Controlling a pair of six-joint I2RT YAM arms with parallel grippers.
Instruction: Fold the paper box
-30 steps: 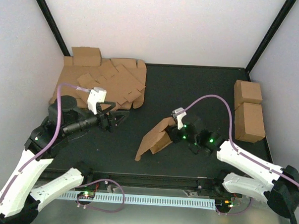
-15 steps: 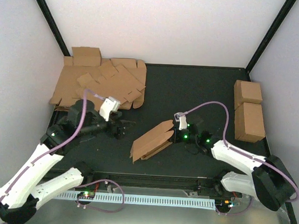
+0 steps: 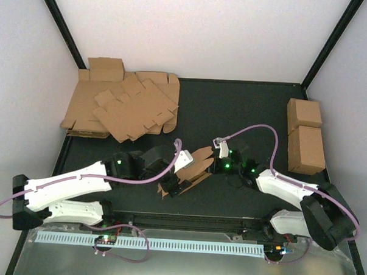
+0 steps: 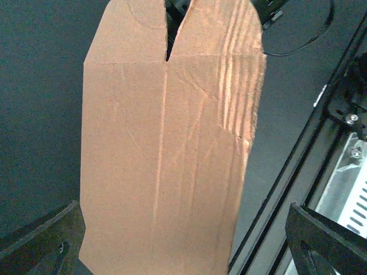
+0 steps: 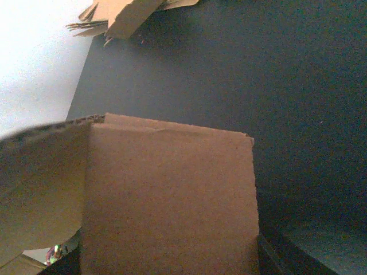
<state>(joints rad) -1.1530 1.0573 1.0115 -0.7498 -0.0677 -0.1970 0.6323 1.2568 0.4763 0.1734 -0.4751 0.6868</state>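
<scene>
The paper box [image 3: 194, 165] is a partly folded brown die-cut piece lying slantwise at the table's middle front. My right gripper [image 3: 214, 165] is shut on its upper right end; in the right wrist view the brown panel [image 5: 172, 195] fills the space between the jaws of the right gripper [image 5: 169, 264]. My left gripper [image 3: 171, 187] is at the box's lower left end. In the left wrist view the left gripper [image 4: 178, 252] stands wide open, its fingers [image 4: 324, 243] on either side of the flat panel [image 4: 166, 154], with a gap on the right side.
A heap of flat cardboard sheets [image 3: 127, 104] covers the back left corner, with a flat cardboard flap behind it. Two brown cuboids [image 3: 306, 134] stand at the right edge. The black front rail [image 3: 186, 221] runs just below the box.
My left arm has swung from beside the heap over to the box's lower left end, jaws still wide. The right gripper kept its hold while the box shifted and turned a little.
</scene>
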